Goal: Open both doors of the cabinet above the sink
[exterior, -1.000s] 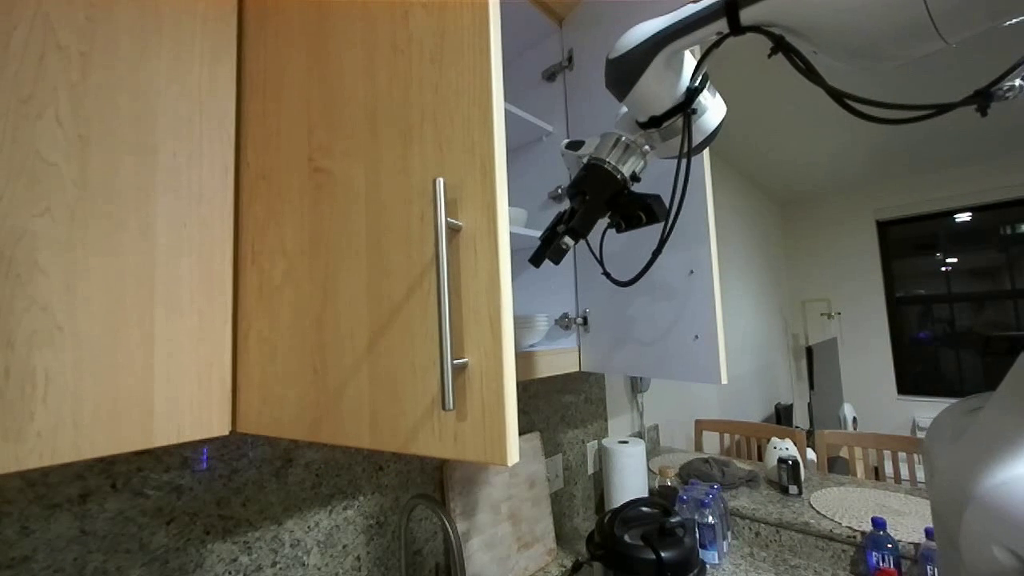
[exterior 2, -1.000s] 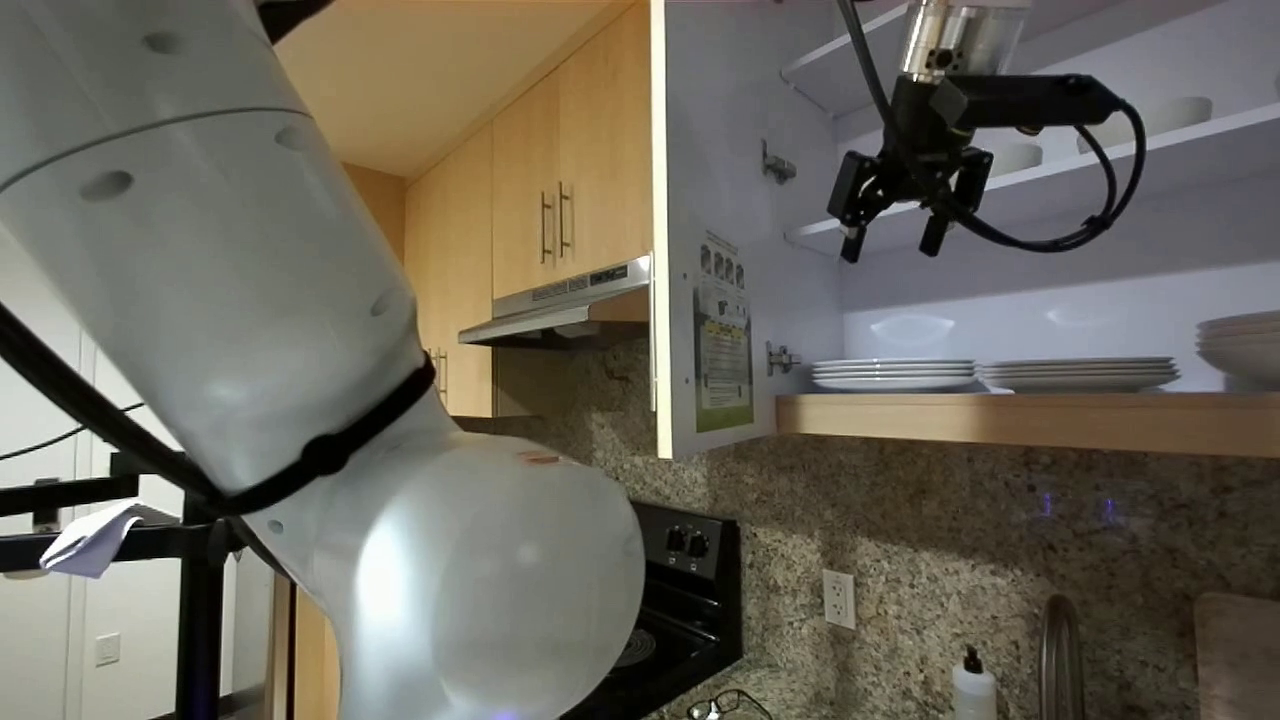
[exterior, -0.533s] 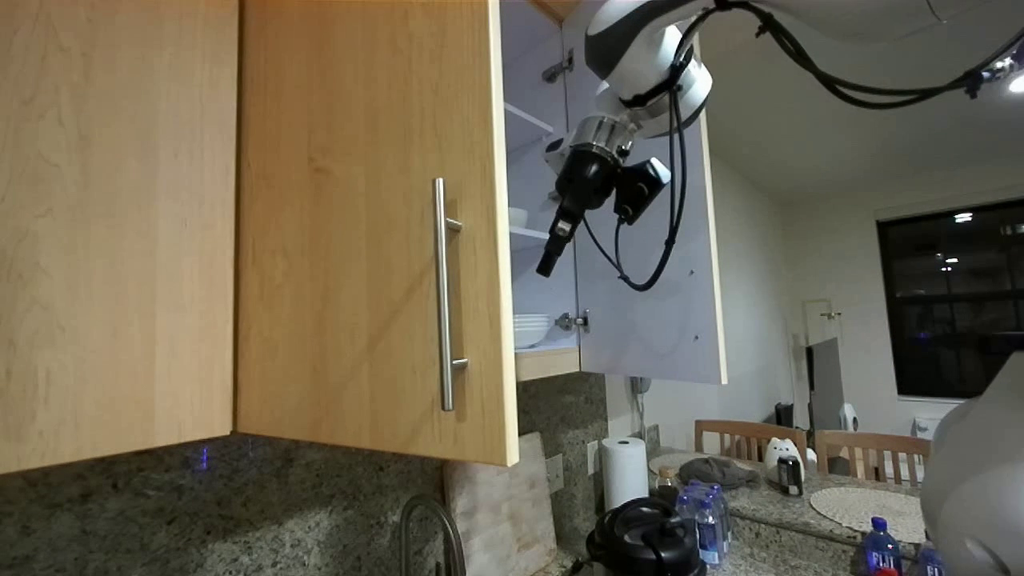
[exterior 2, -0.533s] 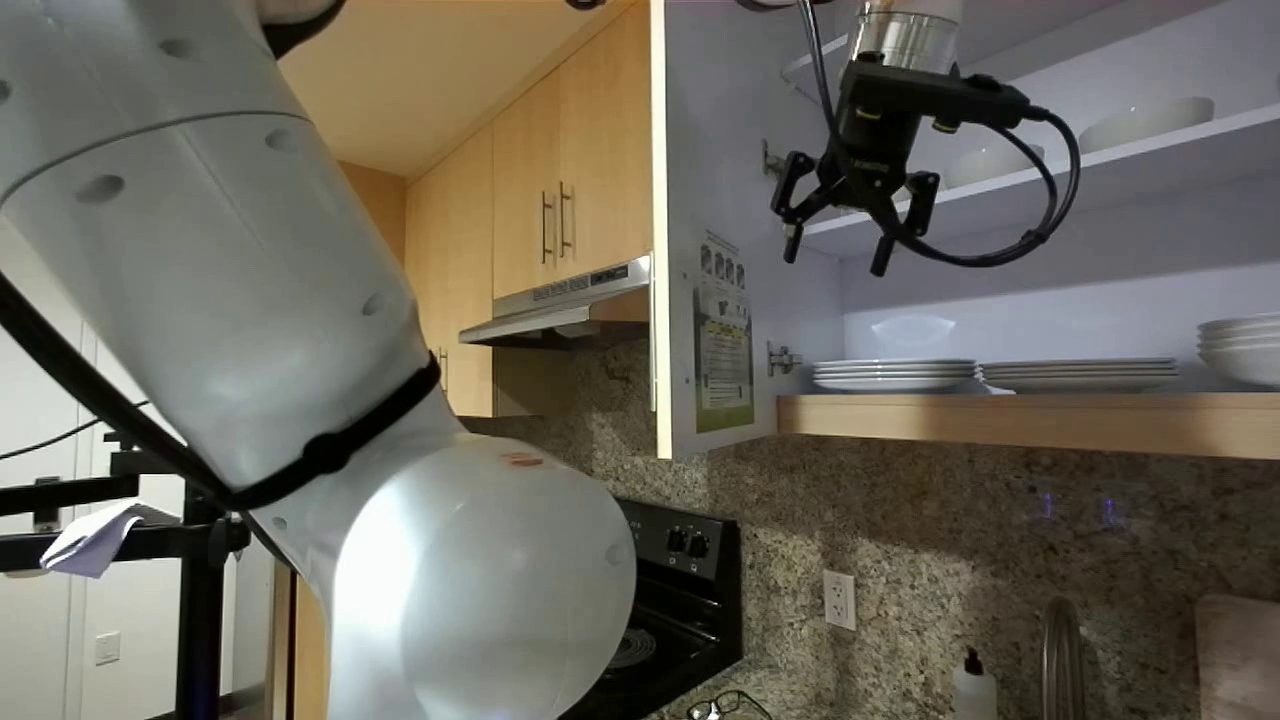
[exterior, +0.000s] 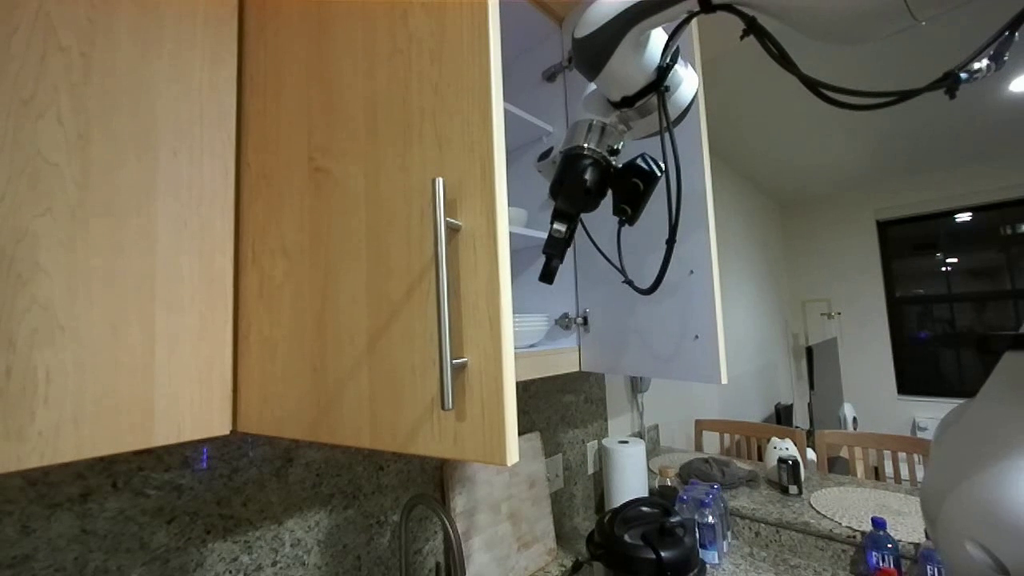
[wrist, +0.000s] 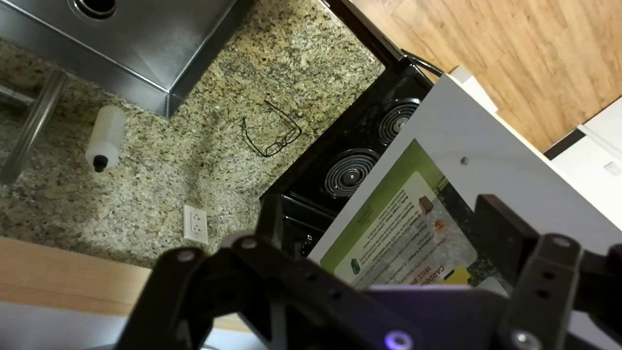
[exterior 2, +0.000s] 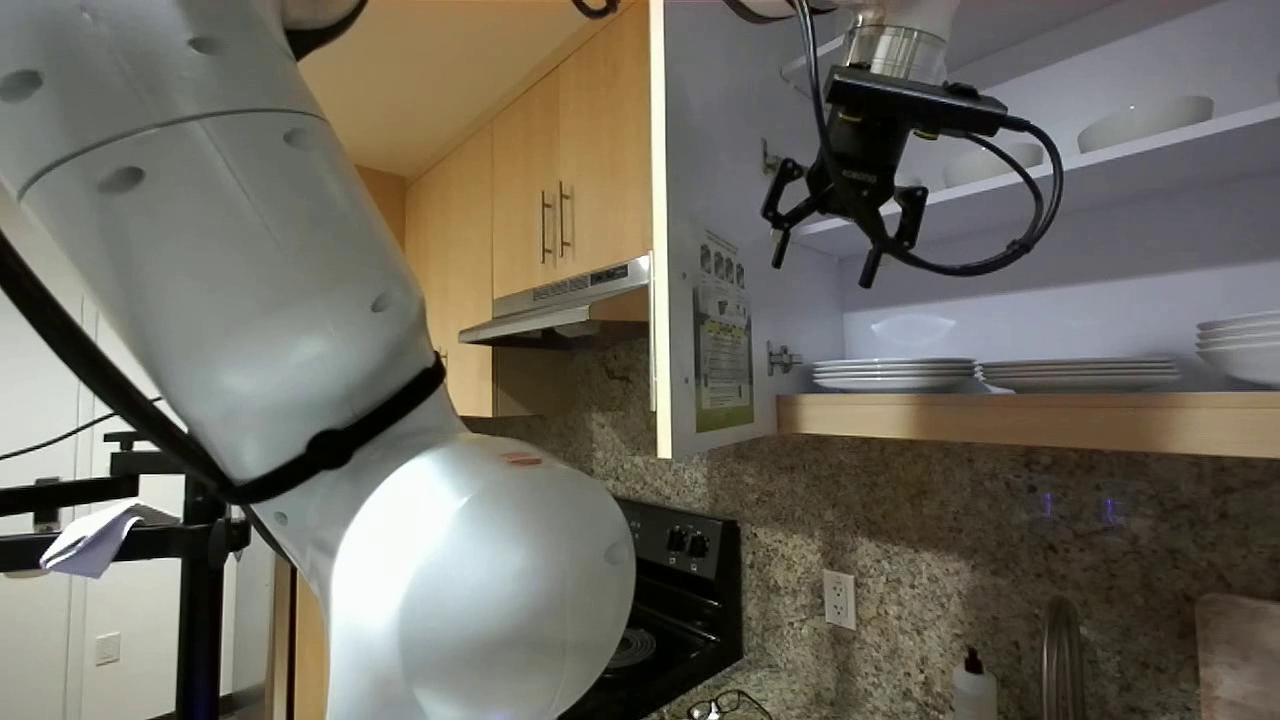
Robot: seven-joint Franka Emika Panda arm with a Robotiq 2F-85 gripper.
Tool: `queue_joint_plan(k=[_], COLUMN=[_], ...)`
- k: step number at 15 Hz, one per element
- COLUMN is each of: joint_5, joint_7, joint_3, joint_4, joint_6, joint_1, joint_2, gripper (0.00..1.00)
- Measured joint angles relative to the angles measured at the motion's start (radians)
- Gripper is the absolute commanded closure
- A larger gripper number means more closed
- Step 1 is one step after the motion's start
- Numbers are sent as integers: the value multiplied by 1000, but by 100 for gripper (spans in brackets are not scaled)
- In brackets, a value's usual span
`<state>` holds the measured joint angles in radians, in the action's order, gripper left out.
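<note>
The cabinet stands open, with white shelves and dishes inside; it also shows in an exterior view. Both doors are swung out. The stove-side door shows its maple face and bar handle in an exterior view; its white inner face with a printed sheet shows in an exterior view and the wrist view. The far door shows its white inner face; it is out of view in the wrist view. My gripper is open and empty in front of the cabinet, between the doors; its spread fingers show in the wrist view.
Below are the sink, faucet, soap bottle, glasses and black stove. A range hood is beyond the stove-side door. A black appliance, paper towel roll and bottles stand on the counter.
My gripper has turned about its wrist, moved toward the stove-side door and come slightly lower, mostly in the first half second. Both doors have stayed in place.
</note>
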<state>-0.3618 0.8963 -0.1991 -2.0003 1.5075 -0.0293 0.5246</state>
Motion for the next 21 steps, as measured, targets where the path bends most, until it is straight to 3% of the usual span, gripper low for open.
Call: queue_joint_plan(k=[10,15,21], joint_5=[71,214,413], joint_7=[-302,-457,-547], joint_3=[11,42,78], joint_4=[-7,-84,-223], joint_6=[-16,61,132], joint_1=[23,66,79], joint_2=[-69,-17,49], gripper=[0,0,0])
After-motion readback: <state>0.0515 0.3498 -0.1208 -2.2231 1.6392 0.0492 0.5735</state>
